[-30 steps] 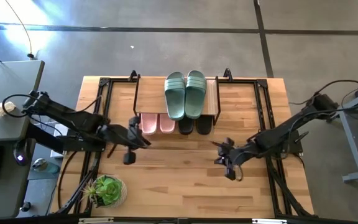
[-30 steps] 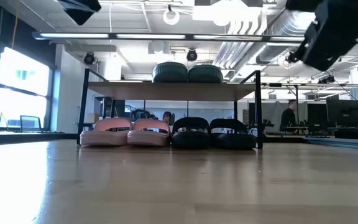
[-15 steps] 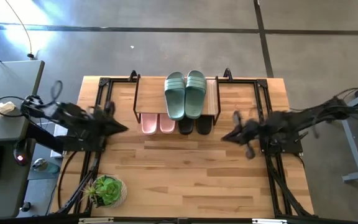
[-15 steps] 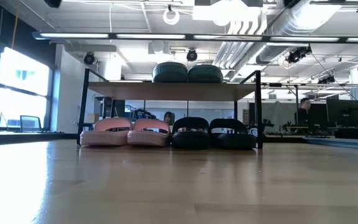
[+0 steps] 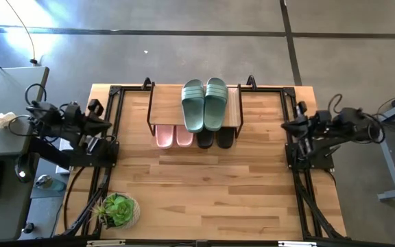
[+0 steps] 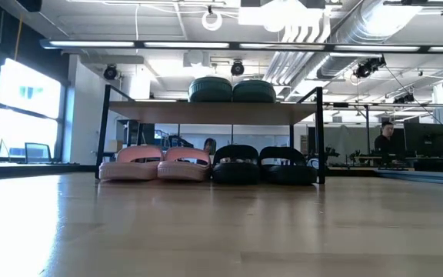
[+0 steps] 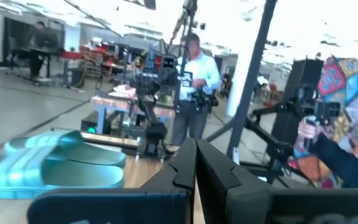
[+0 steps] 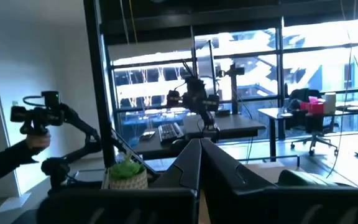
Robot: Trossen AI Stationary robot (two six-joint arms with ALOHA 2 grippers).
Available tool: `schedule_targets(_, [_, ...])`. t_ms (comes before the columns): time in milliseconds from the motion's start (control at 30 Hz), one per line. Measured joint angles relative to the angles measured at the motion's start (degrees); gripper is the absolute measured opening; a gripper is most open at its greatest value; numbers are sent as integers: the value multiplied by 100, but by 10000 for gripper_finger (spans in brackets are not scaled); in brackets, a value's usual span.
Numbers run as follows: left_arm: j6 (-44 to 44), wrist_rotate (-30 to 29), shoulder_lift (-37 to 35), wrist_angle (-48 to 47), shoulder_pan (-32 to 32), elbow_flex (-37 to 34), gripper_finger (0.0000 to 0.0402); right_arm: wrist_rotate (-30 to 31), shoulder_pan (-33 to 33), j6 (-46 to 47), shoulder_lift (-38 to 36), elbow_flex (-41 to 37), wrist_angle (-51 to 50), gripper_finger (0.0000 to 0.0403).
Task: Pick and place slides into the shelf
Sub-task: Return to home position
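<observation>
Three pairs are accounted for at the shelf (image 5: 162, 110), which stands at the far middle of the table (image 5: 218, 199). The sage green slides (image 5: 205, 103) lie side by side on the plank top, toward its right half. Beneath the plank, on the tabletop, the light pink slides (image 5: 174, 136) occupy the left side and the black slides (image 5: 215, 138) the right. These two pairs sit just beside each other, their ends showing past the plank's near edge. The left gripper (image 7: 196, 144) is folded in at the table's left edge, fingers pressed together, holding nothing. The right gripper (image 8: 200, 143) sits likewise at the right edge, fingers together and empty. Both are well apart from the shelf. A potted plant (image 5: 118, 209) stands at the near left corner.
</observation>
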Motion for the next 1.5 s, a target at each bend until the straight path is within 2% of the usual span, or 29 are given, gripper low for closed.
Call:
schedule_targets(133, [-1,-228,-113,-346,0,72,1,5,0,2,-403,-2,-189,0])
schedule_targets(300, [58,-212,-121,-379,0,87,1,18,0,4,-817,-4,-374,0])
schedule_targets(567, [31,674,-125,-178,0,-19,1,23,0,27,-1079,-31,-604,0])
schedule_targets(733, [-68,906,-123,50,-2,-336,1,-19,0,188,-1083,-286,-433,0])
schedule_targets(900, [-25,1243,-123,795,-2,-934,1,-263,0,306,-1081,-1166,748,0])
schedule_targets(1033, [40,1312,-122,1393,-2,-1434,1,-495,0,376,-1081,-2080,2187,0])
schedule_targets(1167, [42,1317,-117,1837,-2,-1879,1,-497,0,457,-1081,-2827,3209,0])
schedule_targets(1333, [-41,1334,-118,2427,-2,-2401,0,-498,0,559,-1081,-3308,3755,0])
schedule_targets(1500, [-113,1337,-121,2975,-2,-2897,0,-498,2,565,-1081,-3357,3723,0])
